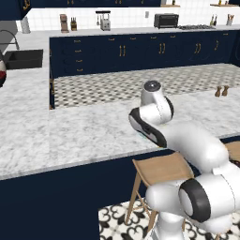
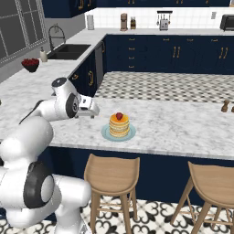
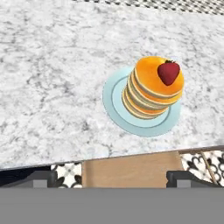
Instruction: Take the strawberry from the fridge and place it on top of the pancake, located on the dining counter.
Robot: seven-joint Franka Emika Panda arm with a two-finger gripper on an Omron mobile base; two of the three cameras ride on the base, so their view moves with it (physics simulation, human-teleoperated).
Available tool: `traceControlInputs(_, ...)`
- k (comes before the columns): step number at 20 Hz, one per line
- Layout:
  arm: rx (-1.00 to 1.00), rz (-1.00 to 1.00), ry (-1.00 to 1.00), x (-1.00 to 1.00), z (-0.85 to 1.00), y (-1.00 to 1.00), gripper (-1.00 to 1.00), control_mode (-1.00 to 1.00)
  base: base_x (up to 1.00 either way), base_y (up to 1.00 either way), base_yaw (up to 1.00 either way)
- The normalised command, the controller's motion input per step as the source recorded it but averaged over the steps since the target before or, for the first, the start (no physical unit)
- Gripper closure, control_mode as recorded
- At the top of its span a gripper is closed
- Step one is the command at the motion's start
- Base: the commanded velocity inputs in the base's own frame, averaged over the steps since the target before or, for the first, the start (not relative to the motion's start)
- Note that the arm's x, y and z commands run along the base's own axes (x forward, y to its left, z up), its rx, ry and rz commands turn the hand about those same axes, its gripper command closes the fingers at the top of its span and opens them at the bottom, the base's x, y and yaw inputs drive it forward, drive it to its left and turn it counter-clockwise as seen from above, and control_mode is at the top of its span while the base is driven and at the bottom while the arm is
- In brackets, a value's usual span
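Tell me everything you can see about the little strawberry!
The strawberry is small, bright red and rounded, with a dark bit of stem at its top. It lies on the top of the pancake stack, near one edge rather than the middle. Only the top pancake touches it. The stack sits on a pale blue-green plate on the marble dining counter.

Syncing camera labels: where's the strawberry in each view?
Left base view: not visible; the arm covers that stretch of the dining counter.
Right base view: strawberry atop the pancake, centre.
Hand view: strawberry, upper right.
Shared landmark: the pale plate.
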Motion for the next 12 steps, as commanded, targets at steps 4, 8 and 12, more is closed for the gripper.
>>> traceControlInputs(4, 0.00, 0.05, 0.00, -1.00, 0.71, 0.49, -1.00, -1.00, 0.00, 0.00, 0.00)
traceControlInputs(8, 0.00, 0.00, 0.03, -0.93, 0.25, 0.08, -1.00, -1.00, 0.00, 0.00, 0.00)
traceControlInputs(12, 0.00, -0.02, 0.11, -0.41, 0.12, 0.00, -1.00, -1.00, 0.00, 0.00, 0.00)
